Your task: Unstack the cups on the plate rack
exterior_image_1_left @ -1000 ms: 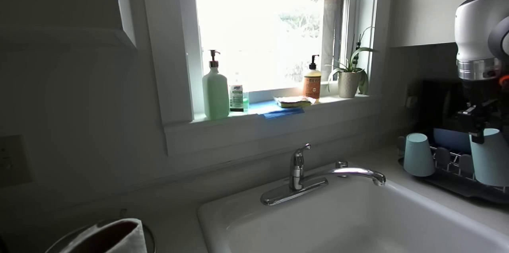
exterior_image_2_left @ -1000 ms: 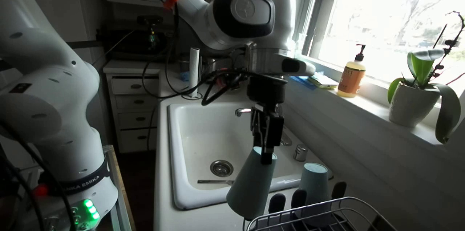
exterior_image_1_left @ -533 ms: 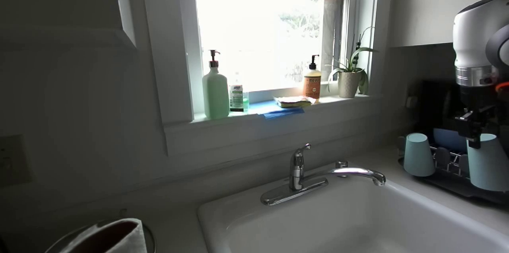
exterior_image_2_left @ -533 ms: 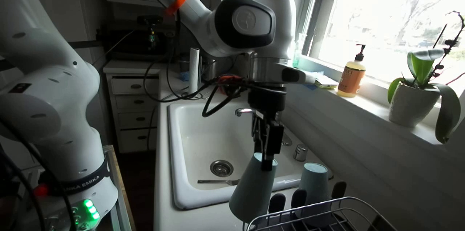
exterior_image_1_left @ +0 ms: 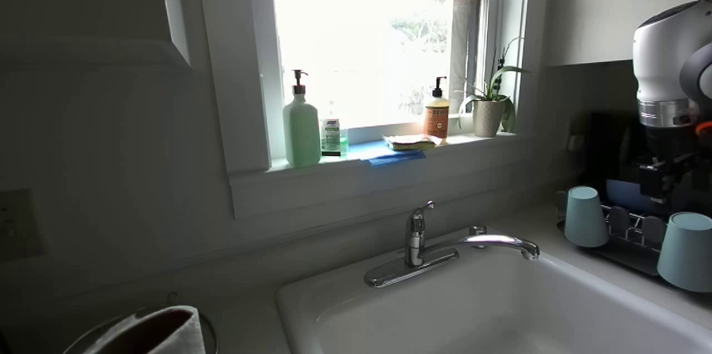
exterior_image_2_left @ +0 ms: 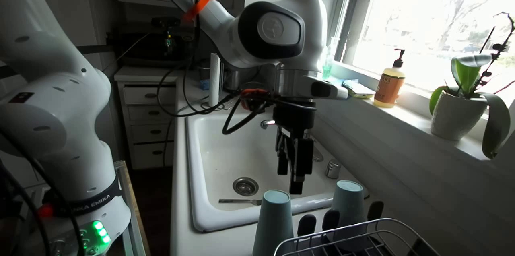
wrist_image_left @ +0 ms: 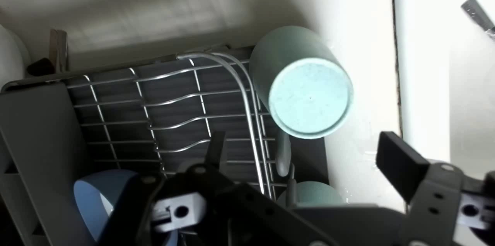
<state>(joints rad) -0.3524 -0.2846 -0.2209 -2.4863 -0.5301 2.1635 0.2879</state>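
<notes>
Two pale blue cups stand upside down, apart, at the sink-side end of the plate rack [wrist_image_left: 170,103]. The nearer cup [exterior_image_2_left: 273,224] has its base upward, at the rack's corner beside the wire wall; its lower rim is cut off in that exterior view, and its exact footing I cannot tell. Farther toward the window stands the other cup [exterior_image_2_left: 348,203], partly covered by my gripper in the wrist view. My gripper [exterior_image_2_left: 289,177] hangs above the nearer cup, apart from it. In the wrist view its fingers [wrist_image_left: 400,164] are spread wide with nothing between them.
A white sink [exterior_image_2_left: 195,159] with a faucet [exterior_image_1_left: 414,237] lies beside the rack. Dark prongs [exterior_image_2_left: 307,224] stick up between the cups. A blue dish [wrist_image_left: 104,192] sits in the rack. Bottles and a potted plant [exterior_image_1_left: 488,114] line the windowsill.
My gripper came down with the tilted cup, then spread its fingers and let it go. The cup has dropped lower and now stands straight. The window-side cup has not moved.
</notes>
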